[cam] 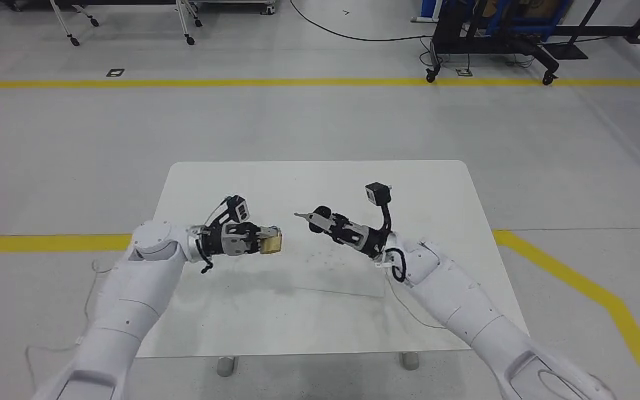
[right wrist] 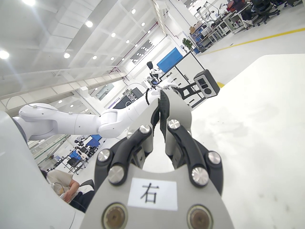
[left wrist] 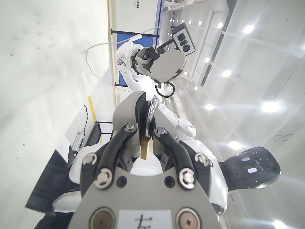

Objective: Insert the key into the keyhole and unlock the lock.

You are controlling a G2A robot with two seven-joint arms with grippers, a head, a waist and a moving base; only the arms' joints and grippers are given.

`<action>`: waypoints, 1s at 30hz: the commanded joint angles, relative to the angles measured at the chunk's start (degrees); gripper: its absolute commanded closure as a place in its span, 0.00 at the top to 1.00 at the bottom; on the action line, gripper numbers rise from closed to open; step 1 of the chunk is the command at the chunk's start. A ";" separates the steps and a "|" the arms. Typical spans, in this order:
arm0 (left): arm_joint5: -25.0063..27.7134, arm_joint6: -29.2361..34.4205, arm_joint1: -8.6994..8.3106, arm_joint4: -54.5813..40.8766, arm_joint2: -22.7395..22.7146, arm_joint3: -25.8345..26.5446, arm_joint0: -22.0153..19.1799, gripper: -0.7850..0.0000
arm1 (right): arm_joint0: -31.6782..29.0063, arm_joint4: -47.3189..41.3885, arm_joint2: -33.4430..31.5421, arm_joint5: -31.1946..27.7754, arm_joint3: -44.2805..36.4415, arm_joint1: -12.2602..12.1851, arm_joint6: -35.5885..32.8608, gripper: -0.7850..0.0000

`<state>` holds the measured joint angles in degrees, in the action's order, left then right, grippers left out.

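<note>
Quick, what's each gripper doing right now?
Left gripper: shut on the brass padlock with silver shackle.
Right gripper: shut on the thin silver metal key.

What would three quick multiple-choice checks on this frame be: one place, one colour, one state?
1. Where is the lock?
A. on the floor
B. in the left pincer
C. on a shelf

2. What colour is the lock's body?
A. brass
B. red
C. black

3. What state is the key in?
A. seated in the keyhole
B. held in the right pincer, apart from the lock
C. dropped on the floor

Answers:
1 B: the left wrist view shows the left pincer shut on the lock.
2 A: that same view shows the body is brass.
3 B: the top view shows a gap between the key's tip and the lock.
</note>
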<state>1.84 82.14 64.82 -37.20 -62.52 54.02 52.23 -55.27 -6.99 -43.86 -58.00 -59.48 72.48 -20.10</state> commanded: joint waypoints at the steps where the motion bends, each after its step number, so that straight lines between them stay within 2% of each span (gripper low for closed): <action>1: -1.97 -0.21 0.57 -0.65 1.49 -1.18 -1.08 0.00 | 0.02 1.13 0.00 0.00 -0.27 0.37 0.81 0.00; 9: -12.71 -4.73 3.38 -5.88 5.65 -7.05 -7.48 0.00 | -2.06 8.04 -5.26 0.00 -1.95 0.09 7.80 0.00; 13: -19.72 0.18 5.07 -13.57 7.18 -9.83 -8.92 0.00 | -4.20 11.28 -7.31 0.00 -3.26 -0.50 9.21 0.00; 23: -19.34 -0.58 5.06 -13.56 7.04 -9.84 -8.80 0.00 | -4.20 11.28 -7.31 0.00 -3.26 -0.50 9.21 0.00; 26: -11.64 -14.19 4.88 -12.76 4.80 -10.64 -7.09 0.00 | -4.31 11.25 -7.37 0.46 -3.27 -0.50 9.32 0.00; 28: -5.67 -24.17 5.25 -14.40 3.37 -10.68 -5.21 0.00 | -4.90 11.97 -7.96 3.94 -4.46 -0.53 9.96 0.00; 30: -1.40 -30.57 5.78 -14.51 3.48 -9.11 -3.21 0.00 | -5.92 14.32 -8.93 8.74 -5.97 -0.56 12.25 0.00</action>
<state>-2.53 59.43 70.32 -51.84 -59.26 43.93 47.89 -60.67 5.85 -52.28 -52.54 -64.65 71.94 -9.12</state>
